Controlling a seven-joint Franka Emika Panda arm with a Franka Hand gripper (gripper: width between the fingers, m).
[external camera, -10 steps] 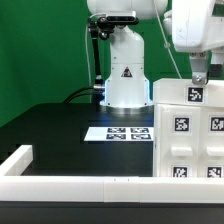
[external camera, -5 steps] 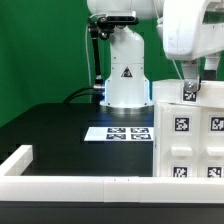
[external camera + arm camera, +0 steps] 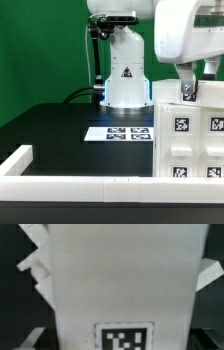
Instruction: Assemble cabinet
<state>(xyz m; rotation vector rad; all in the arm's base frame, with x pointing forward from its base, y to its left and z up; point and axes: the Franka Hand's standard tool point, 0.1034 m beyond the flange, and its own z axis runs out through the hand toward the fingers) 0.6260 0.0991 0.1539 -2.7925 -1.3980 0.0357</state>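
The cabinet [image 3: 190, 135], a large white boxy case with square black-and-white tags, stands at the exterior view's right on the black table. My gripper [image 3: 187, 90] hangs at the cabinet's top edge, with a finger in front of the tag on the white block lying on the cabinet. In the wrist view the long white block fills most of the frame, with one tag [image 3: 125, 338] low in the picture. My fingers [image 3: 30, 339] show only as faint dark shapes at both sides of the block, wide apart and straddling it. The rest of the cabinet is cut off at the exterior view's right edge.
The marker board [image 3: 125, 133] lies flat on the table next to the cabinet, in front of the arm's white base [image 3: 125, 75]. A low white border rail [image 3: 80, 185] runs along the table's near edge and turns up at the exterior view's left.
My hand has moved toward the exterior view's left and slightly down onto the cabinet's top edge. The cabinet has not moved.
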